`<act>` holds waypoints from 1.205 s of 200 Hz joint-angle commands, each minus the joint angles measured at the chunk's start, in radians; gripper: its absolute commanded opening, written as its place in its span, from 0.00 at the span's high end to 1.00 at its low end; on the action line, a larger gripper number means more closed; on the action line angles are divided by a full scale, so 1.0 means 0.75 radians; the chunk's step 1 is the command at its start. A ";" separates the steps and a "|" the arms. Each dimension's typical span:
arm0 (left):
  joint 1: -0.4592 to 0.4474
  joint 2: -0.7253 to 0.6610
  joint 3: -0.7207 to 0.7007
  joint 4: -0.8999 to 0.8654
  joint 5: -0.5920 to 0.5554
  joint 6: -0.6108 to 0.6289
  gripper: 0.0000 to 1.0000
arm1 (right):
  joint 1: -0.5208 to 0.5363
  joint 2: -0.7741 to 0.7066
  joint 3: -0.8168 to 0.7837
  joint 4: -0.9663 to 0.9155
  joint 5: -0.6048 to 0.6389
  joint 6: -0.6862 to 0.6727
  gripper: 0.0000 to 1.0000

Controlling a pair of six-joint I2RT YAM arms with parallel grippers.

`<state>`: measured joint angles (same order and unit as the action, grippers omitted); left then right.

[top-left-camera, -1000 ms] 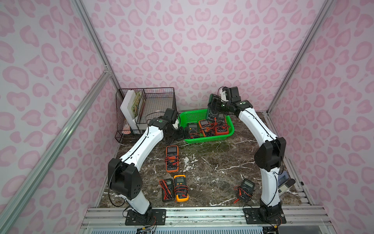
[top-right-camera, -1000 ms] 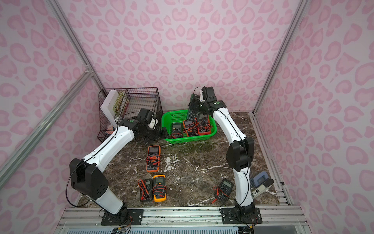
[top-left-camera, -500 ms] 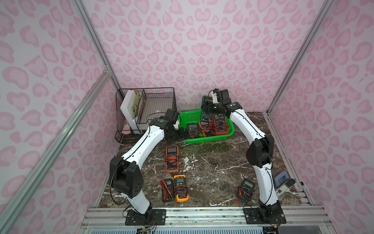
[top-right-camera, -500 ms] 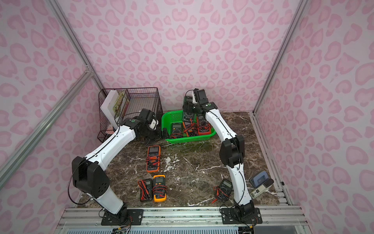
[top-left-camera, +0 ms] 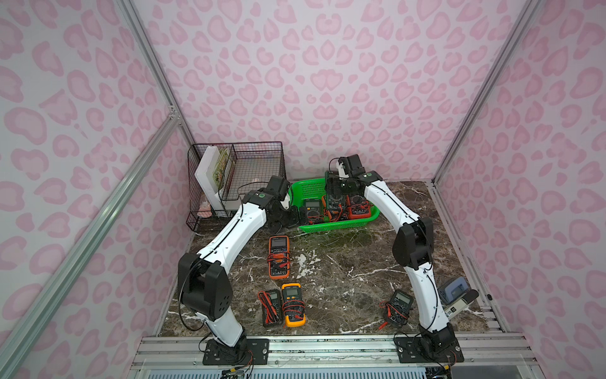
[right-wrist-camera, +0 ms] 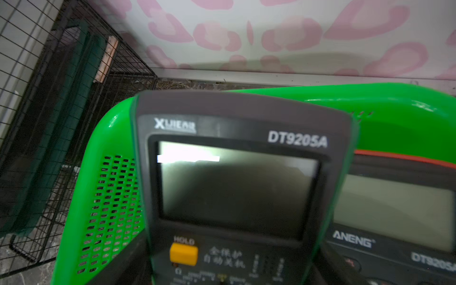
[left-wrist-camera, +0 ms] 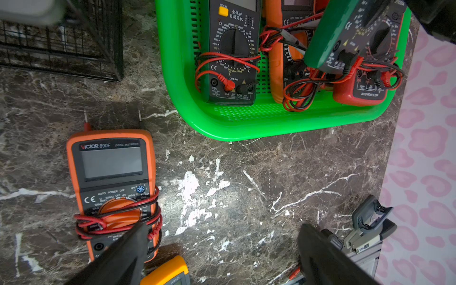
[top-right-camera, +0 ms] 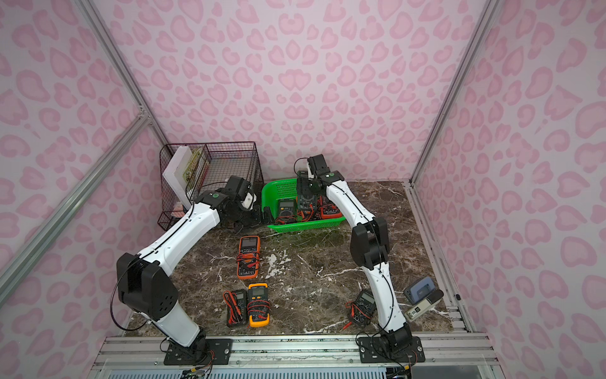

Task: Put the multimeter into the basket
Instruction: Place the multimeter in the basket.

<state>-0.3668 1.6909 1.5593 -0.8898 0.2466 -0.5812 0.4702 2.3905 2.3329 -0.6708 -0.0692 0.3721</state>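
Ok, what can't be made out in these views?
- Right gripper: fingertips hidden by the meter it holds, right wrist view; too dark and small in both top views.
- Basket: far end cut off by the left wrist frame edge.
- Rack: contents blurred, right wrist view.
- Grey device: too small, top views.

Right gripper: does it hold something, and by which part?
The right gripper holds the green multimeter by its long sides, below the display.

Left arm (top-left-camera: 236, 229) bent low toward the basket (top-left-camera: 341, 226), left gripper (left-wrist-camera: 219, 237) spread wide and empty just beside it, right arm (top-left-camera: 390, 206) arched over it, right gripper (top-left-camera: 344, 187) clamped on a green multimeter (right-wrist-camera: 234, 185) above it
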 commanded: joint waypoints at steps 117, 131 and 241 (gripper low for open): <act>0.010 -0.007 0.015 0.010 0.039 -0.029 0.02 | 0.024 0.089 0.015 -0.170 0.136 -0.042 0.05; 0.010 -0.012 0.020 0.009 0.041 -0.035 0.01 | 0.027 0.089 0.015 -0.173 0.139 -0.040 0.01; 0.012 -0.047 0.065 -0.003 0.074 -0.073 0.01 | 0.033 -0.005 0.021 -0.157 0.069 0.009 0.01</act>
<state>-0.3584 1.6691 1.5936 -0.8902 0.2874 -0.6258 0.4889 2.4126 2.3386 -0.7826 0.0017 0.3508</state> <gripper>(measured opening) 0.984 0.992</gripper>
